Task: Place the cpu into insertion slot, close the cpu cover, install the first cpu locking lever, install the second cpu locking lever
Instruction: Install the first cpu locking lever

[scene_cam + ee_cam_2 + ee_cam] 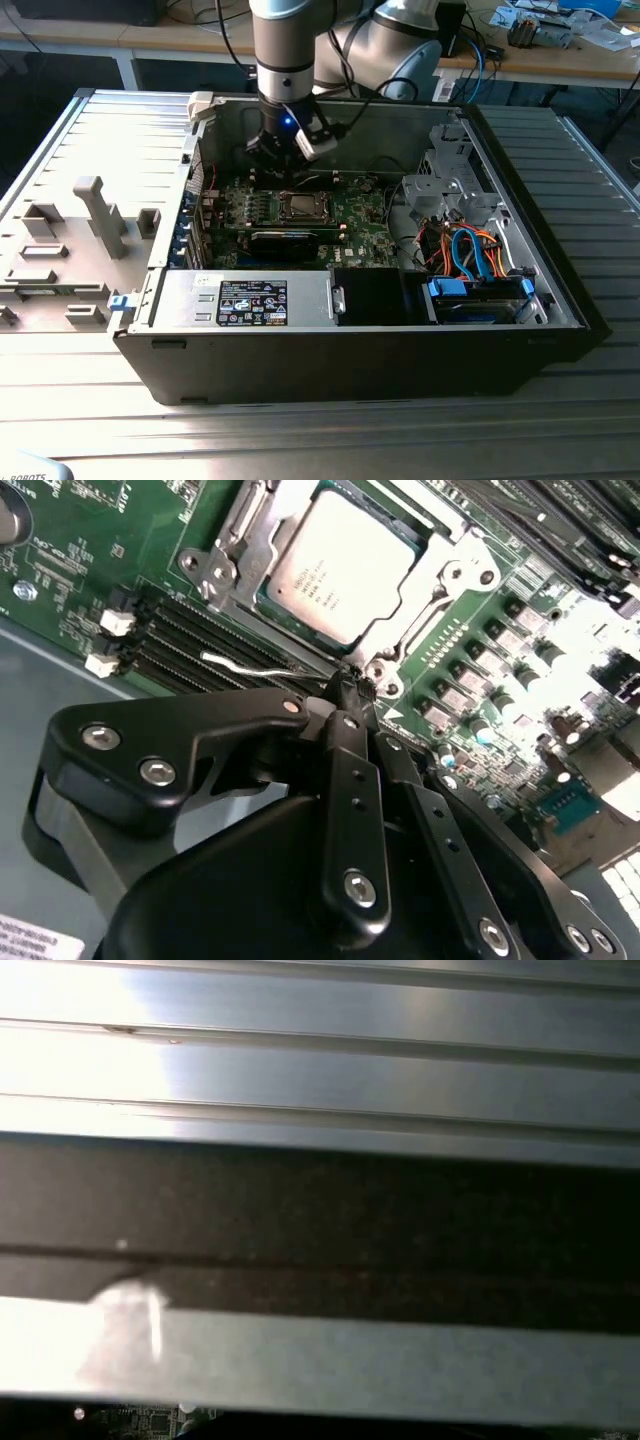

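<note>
Gripper (350, 695) fingers pinched together, holding nothing visible, tips just beside cpu cover (440, 595); cpu (335, 565) seated in insertion slot (303, 209).

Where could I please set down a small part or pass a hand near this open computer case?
Free: the ribbed metal table in front of the black computer case, and its strip right of the case. Crowded: the green motherboard under the black gripper, the tangled orange and blue cables, and the grey fixture blocks at the exterior view's left.
</note>
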### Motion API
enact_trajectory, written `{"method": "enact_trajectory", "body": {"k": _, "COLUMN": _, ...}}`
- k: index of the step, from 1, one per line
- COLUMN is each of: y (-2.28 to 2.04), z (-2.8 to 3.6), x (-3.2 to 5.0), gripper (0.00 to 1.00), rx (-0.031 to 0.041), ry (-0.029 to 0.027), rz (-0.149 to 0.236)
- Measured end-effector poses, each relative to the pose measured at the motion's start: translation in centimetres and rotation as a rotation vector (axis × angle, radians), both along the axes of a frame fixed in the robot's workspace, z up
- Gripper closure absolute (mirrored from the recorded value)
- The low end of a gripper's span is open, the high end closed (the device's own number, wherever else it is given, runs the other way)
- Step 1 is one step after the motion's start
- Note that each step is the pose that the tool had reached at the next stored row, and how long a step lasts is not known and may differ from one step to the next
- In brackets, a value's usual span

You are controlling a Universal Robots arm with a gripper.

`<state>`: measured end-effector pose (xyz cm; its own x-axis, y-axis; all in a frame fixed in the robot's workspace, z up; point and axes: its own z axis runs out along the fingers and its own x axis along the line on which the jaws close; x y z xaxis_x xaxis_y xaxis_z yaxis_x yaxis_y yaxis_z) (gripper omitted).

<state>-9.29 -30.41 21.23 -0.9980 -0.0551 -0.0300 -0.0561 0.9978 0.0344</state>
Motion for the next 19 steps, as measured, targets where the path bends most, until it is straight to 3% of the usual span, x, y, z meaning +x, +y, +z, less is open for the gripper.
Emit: {"method": "enact_trajectory", "body": {"k": 19, "y": -0.14, "z": -0.56, "x": 2.28, "gripper": 0.89, "rx": 0.0003, "ry": 0.0050, "rz": 0.000}}
